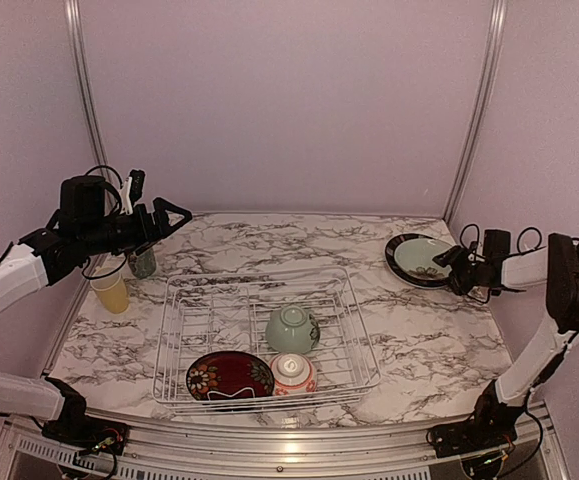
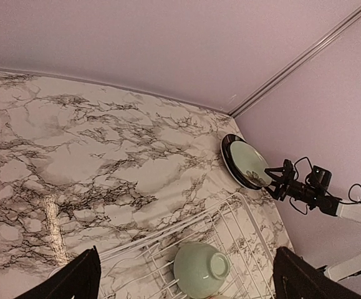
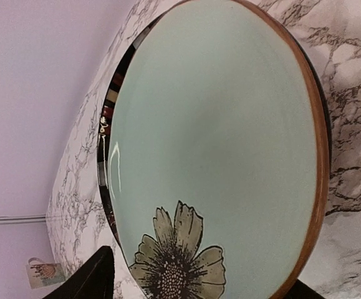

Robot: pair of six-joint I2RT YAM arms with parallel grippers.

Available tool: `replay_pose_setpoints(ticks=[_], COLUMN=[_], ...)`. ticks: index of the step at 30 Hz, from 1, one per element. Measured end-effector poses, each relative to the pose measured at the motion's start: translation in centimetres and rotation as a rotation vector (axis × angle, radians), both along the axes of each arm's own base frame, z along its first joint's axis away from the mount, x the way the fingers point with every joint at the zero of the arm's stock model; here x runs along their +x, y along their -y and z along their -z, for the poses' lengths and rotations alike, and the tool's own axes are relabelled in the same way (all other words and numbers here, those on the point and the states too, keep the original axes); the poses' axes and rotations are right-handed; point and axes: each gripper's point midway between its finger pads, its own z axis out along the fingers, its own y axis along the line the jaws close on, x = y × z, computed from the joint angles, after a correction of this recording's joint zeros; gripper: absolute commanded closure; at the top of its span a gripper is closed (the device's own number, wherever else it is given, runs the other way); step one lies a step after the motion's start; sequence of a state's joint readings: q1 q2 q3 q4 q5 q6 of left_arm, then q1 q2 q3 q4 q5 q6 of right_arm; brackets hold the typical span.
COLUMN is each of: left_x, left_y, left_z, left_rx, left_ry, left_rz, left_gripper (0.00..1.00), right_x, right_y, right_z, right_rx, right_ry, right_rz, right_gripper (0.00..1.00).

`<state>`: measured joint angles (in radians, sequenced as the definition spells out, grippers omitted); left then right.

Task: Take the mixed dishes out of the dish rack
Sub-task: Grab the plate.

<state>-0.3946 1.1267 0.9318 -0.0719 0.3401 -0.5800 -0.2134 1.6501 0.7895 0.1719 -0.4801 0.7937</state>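
Your left gripper (image 1: pixel 174 214) hangs high at the far left, fingers spread wide and empty, near the tall cup (image 1: pixel 143 262) and yellow cup (image 1: pixel 112 290), which stand just left of the rack (image 1: pixel 174 340). The rack holds a green bowl (image 1: pixel 291 328), a striped bowl (image 1: pixel 293 372) and a dark red plate (image 1: pixel 229 375). Your right gripper (image 1: pixel 456 262), fingers wide, is at the right rim of the teal plate (image 1: pixel 421 257), which lies on a black-rimmed plate (image 1: pixel 390 257) far right
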Motion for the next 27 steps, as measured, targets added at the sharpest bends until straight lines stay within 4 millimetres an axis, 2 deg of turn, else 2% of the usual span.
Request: replay_pose_setpoints(ticks=[14, 21, 24, 27], left_x=[-0.1, -0.2, -0.2, -0.2], left_y=[0.1, 0.2, 0.2, 0.2], left_z=[0.0, -0.2, -0.2, -0.2], left_rx=[-0.003, -0.004, -0.005, -0.005], left_ry=[-0.002, 0.002, 0.003, 0.003], left_rz=[0.003, 0.005, 0.005, 0.005], left_gripper=[0.01, 0.01, 0.01, 0.01], right_x=[-2.3, -2.9, -3.1, -3.4], right_y=[1.9, 2.5, 1.5, -1.9], right_z=[0.6, -0.9, -1.8, -3.5], right_rx=[-0.227, -0.343, -0.401, -0.478], right_ry=[-0.066, -0.044, -0.018, 0.051], right_rz=[-0.012, -0.031, -0.088, -0.209], right_gripper=[0.32, 0.32, 0.29, 0.25])
